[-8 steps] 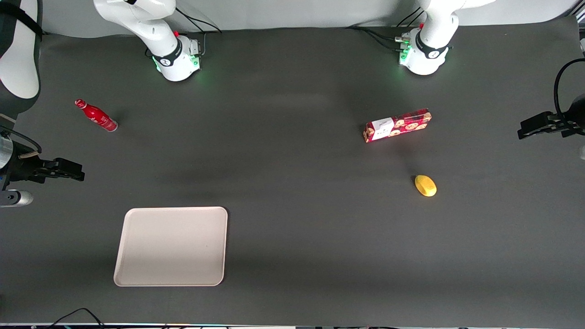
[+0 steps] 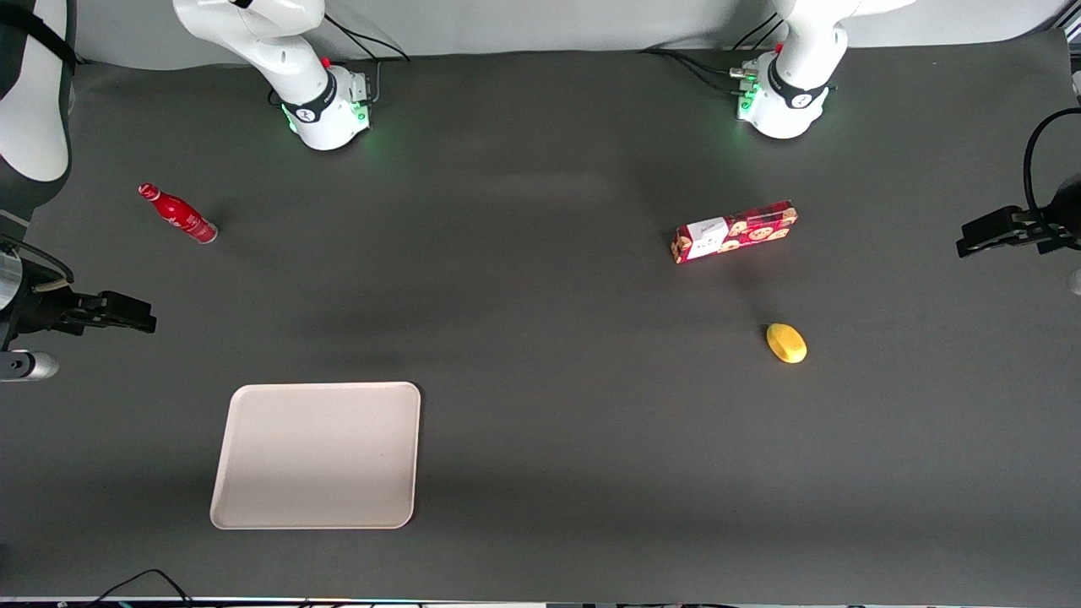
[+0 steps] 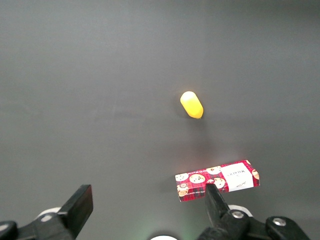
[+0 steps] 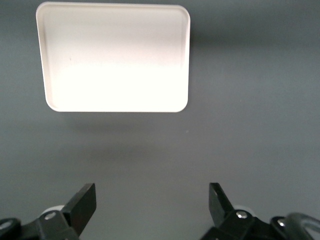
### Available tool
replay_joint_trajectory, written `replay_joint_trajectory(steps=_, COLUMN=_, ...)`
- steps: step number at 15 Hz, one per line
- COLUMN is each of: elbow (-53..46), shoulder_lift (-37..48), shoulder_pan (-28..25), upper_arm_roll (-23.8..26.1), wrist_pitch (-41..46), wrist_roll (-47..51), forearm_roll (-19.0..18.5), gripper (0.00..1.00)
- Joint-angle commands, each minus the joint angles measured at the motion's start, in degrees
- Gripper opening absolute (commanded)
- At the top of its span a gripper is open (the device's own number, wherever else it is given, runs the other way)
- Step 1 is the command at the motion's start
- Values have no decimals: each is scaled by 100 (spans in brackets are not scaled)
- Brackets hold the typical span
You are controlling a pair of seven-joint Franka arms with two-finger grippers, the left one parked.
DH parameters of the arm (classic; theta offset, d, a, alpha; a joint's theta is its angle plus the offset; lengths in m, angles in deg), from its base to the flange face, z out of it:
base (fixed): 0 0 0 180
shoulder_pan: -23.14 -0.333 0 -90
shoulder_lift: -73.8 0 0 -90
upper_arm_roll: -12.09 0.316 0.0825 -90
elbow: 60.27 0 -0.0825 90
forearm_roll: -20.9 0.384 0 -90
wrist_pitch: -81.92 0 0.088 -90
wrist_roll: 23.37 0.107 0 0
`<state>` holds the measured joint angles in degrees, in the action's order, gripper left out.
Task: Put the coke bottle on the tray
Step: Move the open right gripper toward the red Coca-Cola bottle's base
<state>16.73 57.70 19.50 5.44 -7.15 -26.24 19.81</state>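
Observation:
The coke bottle (image 2: 177,214), small, slim and all red, is on the dark table at the working arm's end, not far from that arm's base; it is out of the right wrist view. The pale beige-pink tray (image 2: 317,454) lies flat and bare, nearer the front camera than the bottle, and also shows in the right wrist view (image 4: 114,57). My right gripper (image 2: 139,314) hovers above the table's end, between bottle and tray in depth and touching neither. Its jaws are wide open and empty in the right wrist view (image 4: 152,195).
A red cookie box (image 2: 734,230) and a yellow lemon-like object (image 2: 786,343) lie toward the parked arm's end of the table; both also show in the left wrist view, the box (image 3: 218,180) and the yellow object (image 3: 191,104). The two arm bases stand along the table's back edge.
The working arm has shifted only very slightly. The bottle, tray, box and yellow object have not moved.

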Motion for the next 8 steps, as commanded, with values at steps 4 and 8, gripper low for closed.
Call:
replay_joint_trajectory(steps=4, elbow=1806, shoulder_lift=1642, shoulder_pan=12, upper_arm_roll=-215, wrist_pitch=382, wrist_roll=-353, forearm_roll=-127, gripper=100)
replay_joint_trajectory(steps=8, elbow=4088, shoulder_lift=3152, shoulder_pan=21, upper_arm_roll=-748, wrist_pitch=-327, wrist_roll=-950, forearm_roll=-856, gripper=100)
